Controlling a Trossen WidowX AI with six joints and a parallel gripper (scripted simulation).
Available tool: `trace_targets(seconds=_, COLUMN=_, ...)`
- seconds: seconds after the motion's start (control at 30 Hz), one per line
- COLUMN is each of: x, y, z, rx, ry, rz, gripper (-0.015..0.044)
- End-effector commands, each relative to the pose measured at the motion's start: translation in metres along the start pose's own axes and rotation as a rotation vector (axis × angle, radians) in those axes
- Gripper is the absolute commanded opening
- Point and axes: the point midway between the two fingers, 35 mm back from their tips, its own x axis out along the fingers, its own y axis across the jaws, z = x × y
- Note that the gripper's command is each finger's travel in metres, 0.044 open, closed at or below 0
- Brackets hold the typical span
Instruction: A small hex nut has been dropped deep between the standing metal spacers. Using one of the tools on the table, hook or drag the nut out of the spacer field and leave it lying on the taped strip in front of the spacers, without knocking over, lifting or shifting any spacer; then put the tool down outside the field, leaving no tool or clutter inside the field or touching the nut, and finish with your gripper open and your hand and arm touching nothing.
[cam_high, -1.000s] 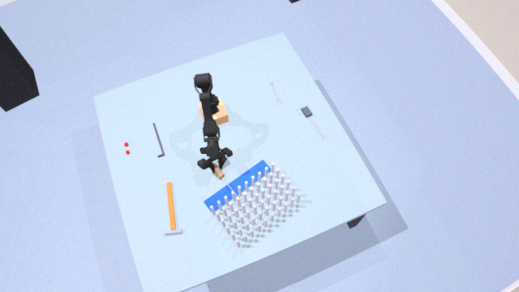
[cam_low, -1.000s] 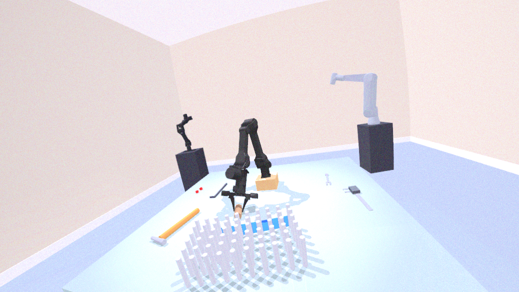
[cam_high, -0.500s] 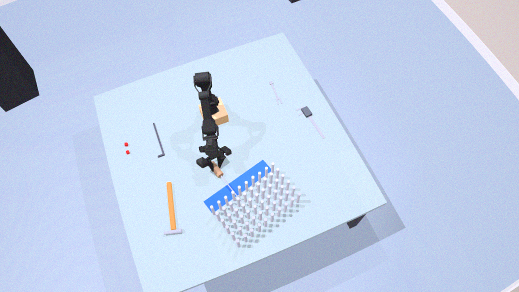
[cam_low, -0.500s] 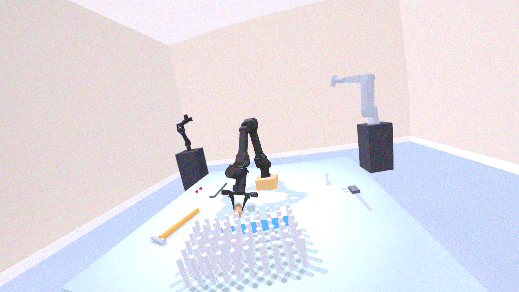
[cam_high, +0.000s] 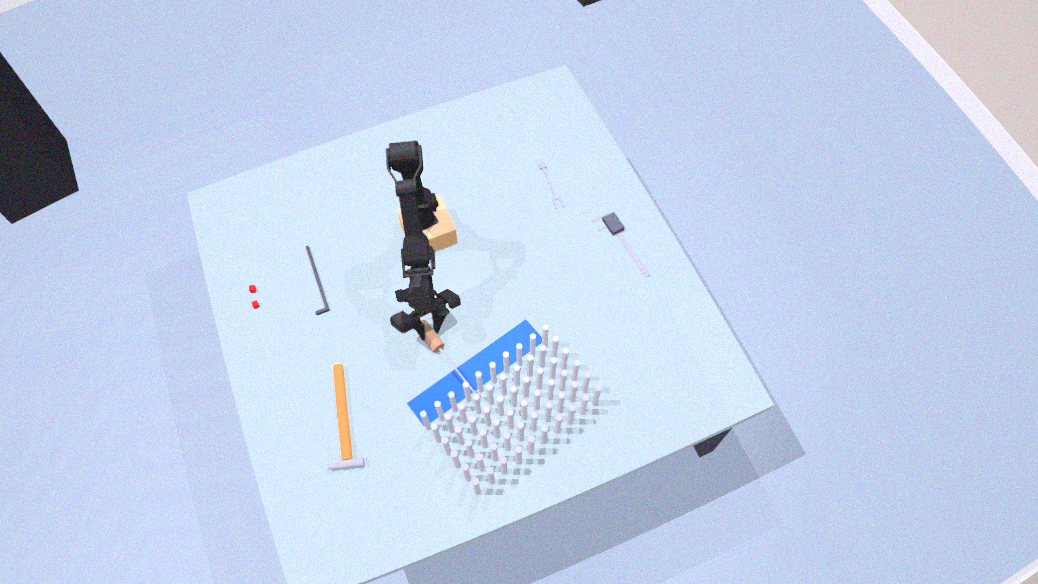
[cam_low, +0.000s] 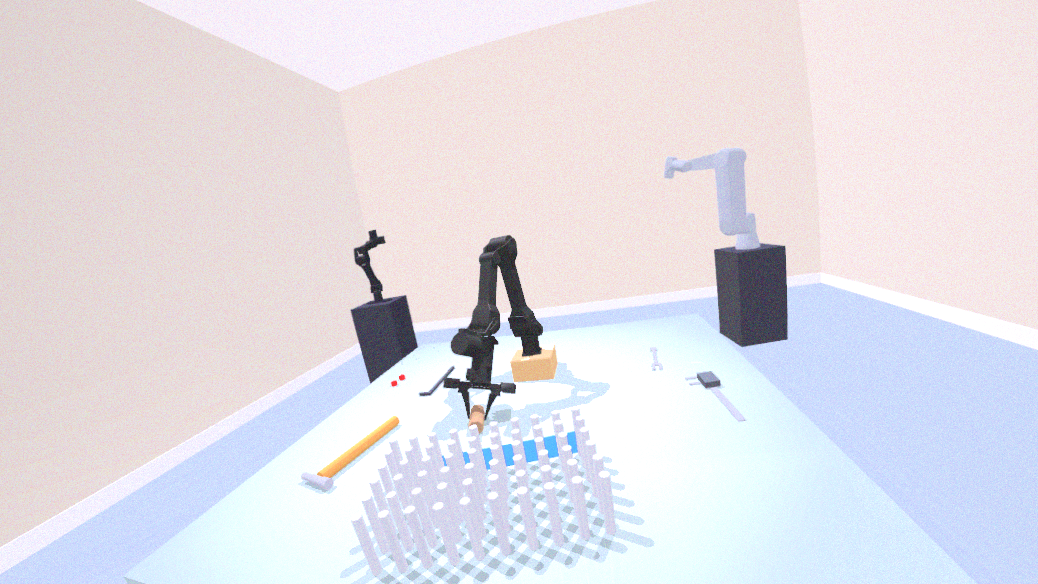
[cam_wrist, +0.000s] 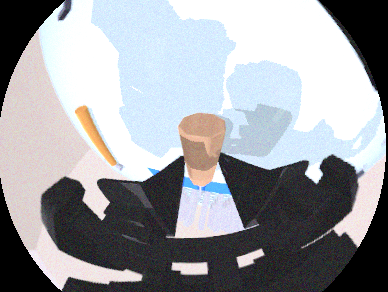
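My gripper (cam_high: 429, 333) (cam_low: 476, 415) (cam_wrist: 201, 157) is shut on the brown handle of a thin-shafted tool (cam_high: 433, 338) (cam_low: 476, 419) (cam_wrist: 202, 142). The shaft slants down across the blue taped strip (cam_high: 526, 329) (cam_low: 550, 444) (cam_wrist: 220, 188) and its far end is at the front row of metal spacers (cam_high: 545, 335) (cam_low: 607, 504) (cam_wrist: 188, 212). How far the tip reaches between them, and whether it touches one, I cannot tell. The spacers I can make out stand upright. The hex nut cannot be made out in any view.
An orange-handled hammer (cam_high: 342, 414) (cam_low: 359, 448) (cam_wrist: 90, 132) and a dark L-shaped tool (cam_high: 317, 276) (cam_low: 437, 383) lie left of my arm in the top view, with two red cubes beyond. A wrench (cam_high: 550, 185) (cam_low: 655, 358) and a caliper (cam_high: 613, 222) (cam_low: 707, 379) lie right in that view.
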Motion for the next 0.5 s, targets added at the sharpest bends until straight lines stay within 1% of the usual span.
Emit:
trace_targets(seconds=0.0, x=-0.0021, y=-0.0005, z=0.0033, rx=-0.003, ry=0.003, rz=-0.001, gripper=0.0)
trace_targets(seconds=0.47, x=-0.0062, y=-0.0004, z=0.0127, rx=-0.003, ry=0.002, rz=-0.001, gripper=0.0)
